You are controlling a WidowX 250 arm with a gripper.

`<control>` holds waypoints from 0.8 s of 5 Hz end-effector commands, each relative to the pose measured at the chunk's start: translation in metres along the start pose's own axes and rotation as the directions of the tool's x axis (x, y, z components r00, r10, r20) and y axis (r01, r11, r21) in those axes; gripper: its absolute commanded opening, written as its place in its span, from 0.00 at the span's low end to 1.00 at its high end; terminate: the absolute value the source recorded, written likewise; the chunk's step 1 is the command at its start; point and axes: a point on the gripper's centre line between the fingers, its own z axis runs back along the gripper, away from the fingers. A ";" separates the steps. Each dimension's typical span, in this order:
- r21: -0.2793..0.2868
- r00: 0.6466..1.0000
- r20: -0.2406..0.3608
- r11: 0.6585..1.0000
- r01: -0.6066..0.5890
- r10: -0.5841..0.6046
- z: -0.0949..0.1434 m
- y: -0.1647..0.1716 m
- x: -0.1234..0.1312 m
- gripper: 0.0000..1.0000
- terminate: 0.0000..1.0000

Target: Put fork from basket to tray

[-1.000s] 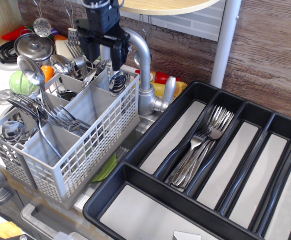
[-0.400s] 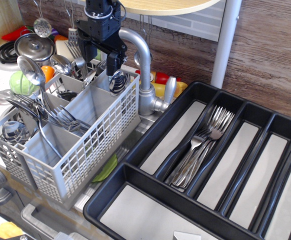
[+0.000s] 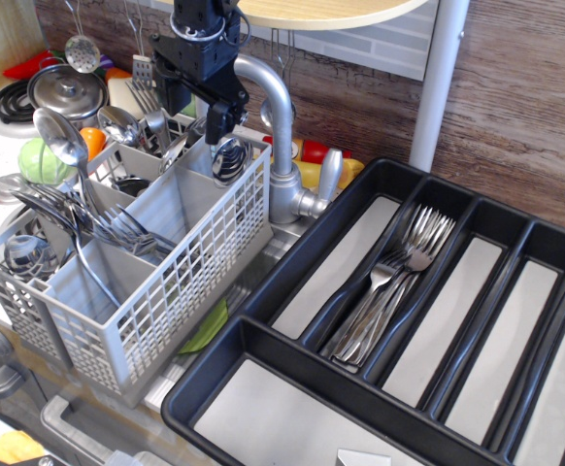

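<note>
The grey lattice basket (image 3: 181, 282) stands at the left, holding spoons and several silver forks (image 3: 117, 225) whose tines lean out of its left compartments. More forks (image 3: 149, 97) stand at its far end. The black tray (image 3: 292, 291) lies at the right with several forks (image 3: 396, 282) in its second long compartment. My black gripper (image 3: 193, 110) hangs over the basket's far compartments, next to the tap. Its fingers are apart and hold nothing.
A silver tap (image 3: 278, 136) rises right behind the basket, close to the gripper. Large spoons (image 3: 59, 141) stick up from the basket's left side. A toy stove with a pot (image 3: 64, 87) is at the far left. A white post (image 3: 438, 83) stands behind the tray.
The gripper has turned a little but barely moved over the basket's far end. It stays open and empty. The forks have not moved.
</note>
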 end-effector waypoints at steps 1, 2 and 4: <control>0.024 0.998 0.067 0.999 -0.024 0.023 0.011 0.008 0.018 0.00 0.00; 0.015 0.997 0.072 0.999 -0.031 0.030 0.011 0.008 0.018 0.00 0.00; 0.210 1.000 -0.008 0.978 -0.009 0.011 0.064 0.019 0.002 0.00 0.00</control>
